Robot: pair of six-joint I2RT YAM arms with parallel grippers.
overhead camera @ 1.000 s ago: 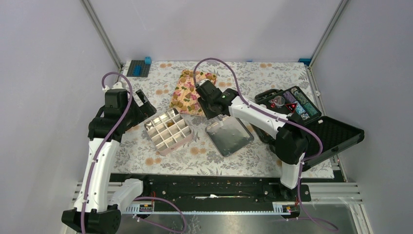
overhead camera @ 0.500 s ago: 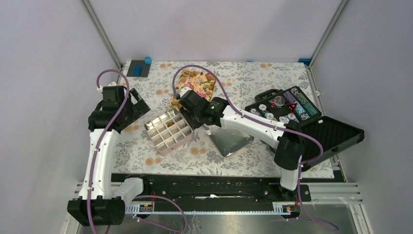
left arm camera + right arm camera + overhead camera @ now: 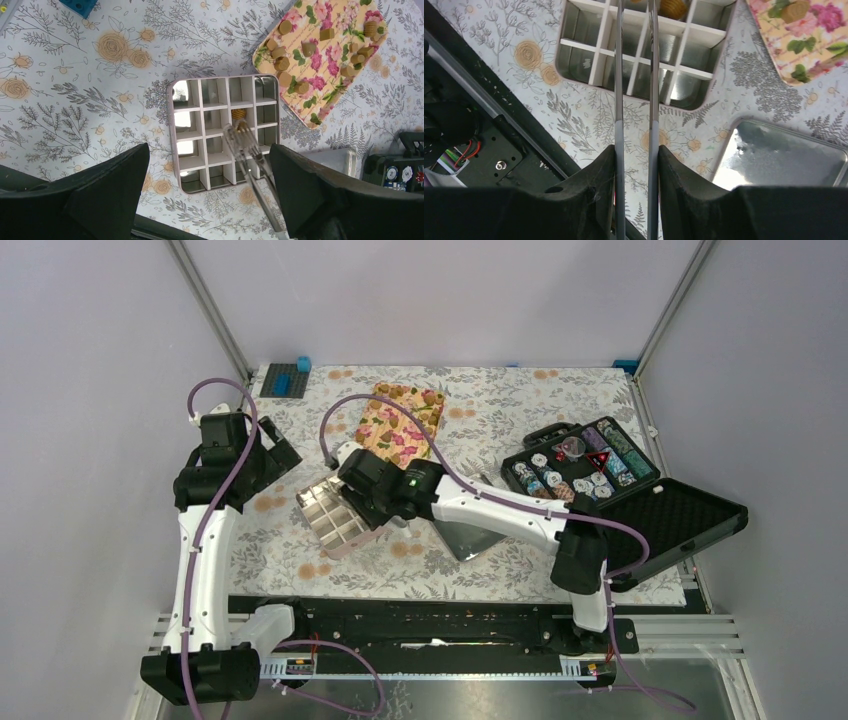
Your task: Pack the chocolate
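The chocolate, small golden-brown lumps [image 3: 281,63], lies on the pink-flowered tray [image 3: 400,420], also seen in the left wrist view [image 3: 320,55]. One lump [image 3: 239,114] sits in a cell of the divided tin [image 3: 171,130], and also shows in the right wrist view [image 3: 672,7]. My right gripper [image 3: 636,150] is shut on metal tongs [image 3: 619,75], whose tips reach over the tin [image 3: 322,512] next to that lump. I cannot tell whether the tips hold anything. My left gripper [image 3: 209,150] is open and empty, high up, off the tin's back left corner.
The tin's shiny lid [image 3: 468,537] lies right of the tin. An open black case [image 3: 580,465] of striped chips stands at the right. A blue block [image 3: 285,378] sits at the back left corner. The table's front rail [image 3: 484,95] is close below the tin.
My right arm has swung left with the tongs, from the tray to over the tin. My left arm has drawn back a little to the left.
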